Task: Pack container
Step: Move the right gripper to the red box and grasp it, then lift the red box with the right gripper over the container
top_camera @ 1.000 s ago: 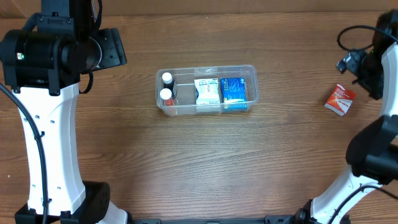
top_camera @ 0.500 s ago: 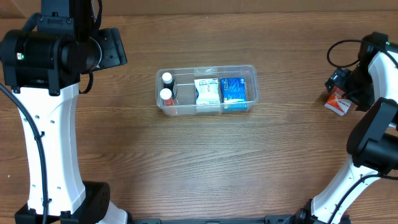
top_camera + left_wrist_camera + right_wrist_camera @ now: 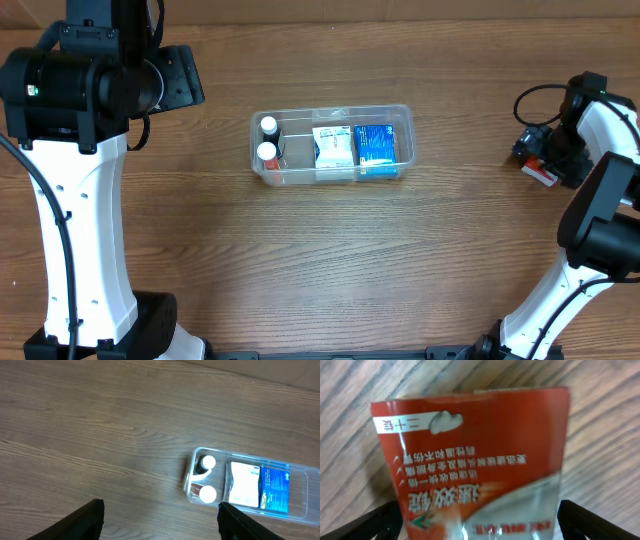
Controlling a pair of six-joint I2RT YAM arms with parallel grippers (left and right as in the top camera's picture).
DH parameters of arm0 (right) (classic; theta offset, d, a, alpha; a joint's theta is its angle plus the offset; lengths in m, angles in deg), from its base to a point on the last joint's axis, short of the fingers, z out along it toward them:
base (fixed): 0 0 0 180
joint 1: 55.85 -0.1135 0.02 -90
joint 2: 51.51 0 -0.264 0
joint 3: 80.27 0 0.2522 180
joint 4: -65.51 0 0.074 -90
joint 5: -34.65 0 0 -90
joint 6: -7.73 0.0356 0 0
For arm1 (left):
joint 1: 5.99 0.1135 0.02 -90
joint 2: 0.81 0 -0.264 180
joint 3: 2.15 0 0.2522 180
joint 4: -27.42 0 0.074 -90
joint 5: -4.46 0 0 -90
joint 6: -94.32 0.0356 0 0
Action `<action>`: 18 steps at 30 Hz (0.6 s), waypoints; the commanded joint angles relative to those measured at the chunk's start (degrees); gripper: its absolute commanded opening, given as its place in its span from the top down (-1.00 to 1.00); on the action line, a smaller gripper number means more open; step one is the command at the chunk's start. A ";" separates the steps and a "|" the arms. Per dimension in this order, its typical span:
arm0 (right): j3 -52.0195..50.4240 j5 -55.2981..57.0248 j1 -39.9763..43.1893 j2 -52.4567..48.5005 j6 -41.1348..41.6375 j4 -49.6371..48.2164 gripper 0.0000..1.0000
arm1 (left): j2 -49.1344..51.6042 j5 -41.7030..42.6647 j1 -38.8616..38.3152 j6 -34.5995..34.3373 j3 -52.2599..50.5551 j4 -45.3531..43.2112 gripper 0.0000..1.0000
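Container point(image 3: 405, 112): clear tub lying long-side across the wooden table point(image 3: 400, 260), just toward 12 o'clock of centre in the overhead view.
Contents: two white-capped bottles point(image 3: 267, 138) at the tub's 9 o'clock end; blue box point(image 3: 374, 148) at the 3 o'clock end; white packet point(image 3: 332, 147) between, touching the blue box.
Red packet point(image 3: 475, 460): flat on the table far out at 3 o'clock, well apart from the container; Chinese print on its face.
Right gripper point(image 3: 479, 522): low over the red packet, fingers apart, one on each side of it. Contact with its edges cannot be told.
Left gripper point(image 3: 160, 525): raised above the table toward 10 o'clock, fingers wide apart, nothing between them.
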 commanded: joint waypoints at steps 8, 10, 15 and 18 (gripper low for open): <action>-1.73 -1.36 0.22 -0.31 -2.75 -1.49 -0.53 | 0.35 0.55 -0.02 0.04 0.17 -0.07 -0.49; -1.73 -1.36 0.22 -0.31 -2.75 -1.40 -0.51 | 0.35 0.55 -0.02 0.04 0.17 -0.04 -0.49; -1.70 -1.38 0.22 -0.31 -2.75 -0.92 -0.44 | 0.35 0.55 -0.02 0.04 0.17 -0.04 -0.49; -1.62 -2.64 0.09 -0.22 -2.78 -0.48 -0.44 | 0.35 0.52 -0.02 0.04 0.17 -0.04 -0.49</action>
